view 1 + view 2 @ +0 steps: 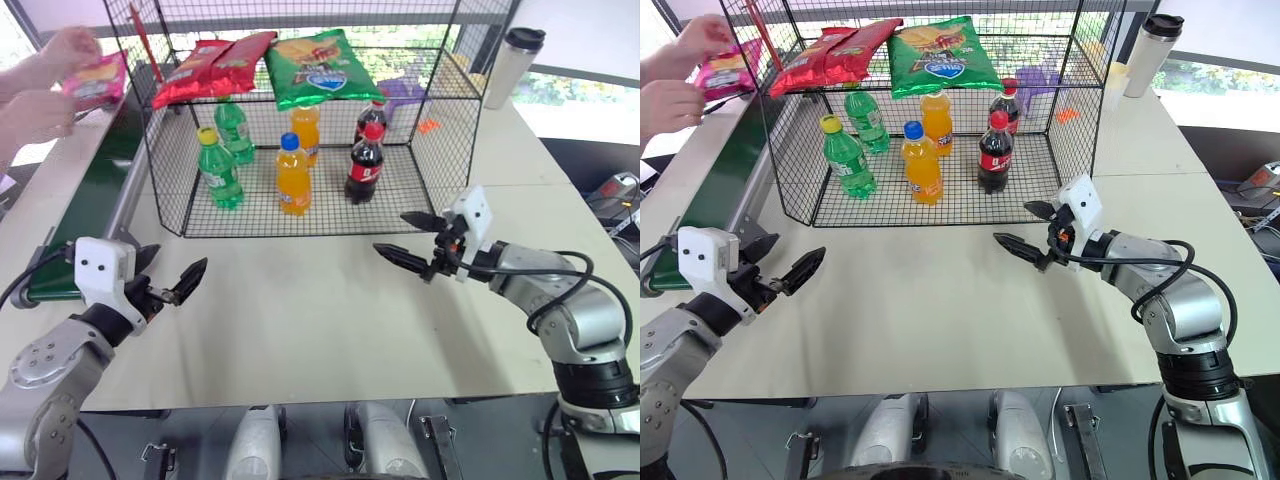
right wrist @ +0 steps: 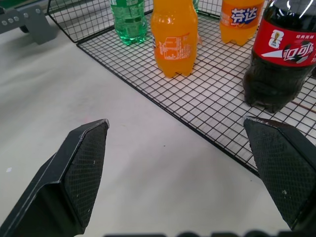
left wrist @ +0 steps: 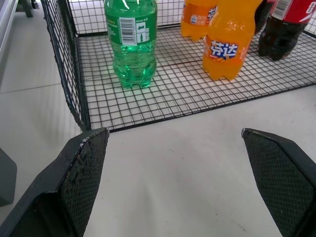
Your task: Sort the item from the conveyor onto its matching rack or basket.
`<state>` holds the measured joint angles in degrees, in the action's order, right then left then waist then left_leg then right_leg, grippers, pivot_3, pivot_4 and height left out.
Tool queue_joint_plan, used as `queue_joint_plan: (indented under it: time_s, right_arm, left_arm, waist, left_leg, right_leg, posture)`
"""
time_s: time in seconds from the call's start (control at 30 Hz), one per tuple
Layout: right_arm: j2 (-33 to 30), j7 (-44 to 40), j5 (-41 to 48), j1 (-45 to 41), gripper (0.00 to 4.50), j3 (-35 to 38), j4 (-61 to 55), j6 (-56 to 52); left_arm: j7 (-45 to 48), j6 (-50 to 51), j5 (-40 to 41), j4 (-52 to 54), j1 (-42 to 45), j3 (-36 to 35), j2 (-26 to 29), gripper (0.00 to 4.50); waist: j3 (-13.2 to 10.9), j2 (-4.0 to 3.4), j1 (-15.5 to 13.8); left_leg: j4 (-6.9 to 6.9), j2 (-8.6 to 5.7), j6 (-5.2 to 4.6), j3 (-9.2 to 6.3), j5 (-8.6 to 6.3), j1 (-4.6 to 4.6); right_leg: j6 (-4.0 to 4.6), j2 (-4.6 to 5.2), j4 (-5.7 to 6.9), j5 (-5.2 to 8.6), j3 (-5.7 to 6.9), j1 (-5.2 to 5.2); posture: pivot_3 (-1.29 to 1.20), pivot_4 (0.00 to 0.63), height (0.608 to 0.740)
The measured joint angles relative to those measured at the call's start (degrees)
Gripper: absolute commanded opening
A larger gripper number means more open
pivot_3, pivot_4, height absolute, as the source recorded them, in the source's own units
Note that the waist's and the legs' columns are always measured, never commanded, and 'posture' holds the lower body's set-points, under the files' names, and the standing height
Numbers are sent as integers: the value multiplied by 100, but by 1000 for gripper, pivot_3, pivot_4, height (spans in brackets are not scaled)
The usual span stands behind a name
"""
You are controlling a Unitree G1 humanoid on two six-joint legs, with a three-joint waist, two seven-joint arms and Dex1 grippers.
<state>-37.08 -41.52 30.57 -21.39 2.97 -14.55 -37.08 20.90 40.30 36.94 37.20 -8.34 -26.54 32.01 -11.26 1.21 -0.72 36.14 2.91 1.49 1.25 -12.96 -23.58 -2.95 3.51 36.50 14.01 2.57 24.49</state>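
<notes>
A pale table (image 1: 330, 330) carries a large black wire rack (image 1: 445, 110) with two tiers, set toward its far side. On the upper tier lie two red snack bags (image 1: 212, 66) and one green snack bag (image 1: 318, 68), side by side. On the lower tier stand six bottles: two green soda bottles (image 1: 218, 168), two orange soda bottles (image 1: 292, 176) and two dark cola bottles (image 1: 365, 164) with red labels. Along the left edge of the table runs the conveyor (image 1: 95, 195), a narrow dark-green belt with grey metal rails. At its far end, a person's hands (image 1: 45, 85) hold the magenta-pink snack bag (image 1: 97, 80) above the belt; whether the bag touches the belt cannot be told. A tall pale tumbler (image 1: 513, 66) with a dark lid stands on the table to the right of the rack. Both robot arms reach over the bare near part of the table, holding nothing. The left gripper (image 1: 172, 278) hovers near the conveyor's near end, its two black fingers (image 3: 81, 177) spread wide apart and pointing toward the rack's near left corner. The right gripper (image 1: 410, 240) hovers just in front of the rack's near right corner, its fingers (image 2: 81, 165) also spread wide, aimed toward the orange and cola bottles.
</notes>
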Motion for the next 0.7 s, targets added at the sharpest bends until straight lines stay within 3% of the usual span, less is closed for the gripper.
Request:
queue_joint_plan:
  time_s: [0.7]
  right_arm:
    - [108,-230,-219,-295,4500,-155,374,240]
  left_arm:
    - [41,-82,-106,25,-23,-1,162,4466]
  waist:
    - [0,0,4]
  left_leg:
    - [2,0,0,0,0,2]
  right_leg:
    - [-2,-1,5,-2,-2,-1]
  posture:
    - [0,150,740]
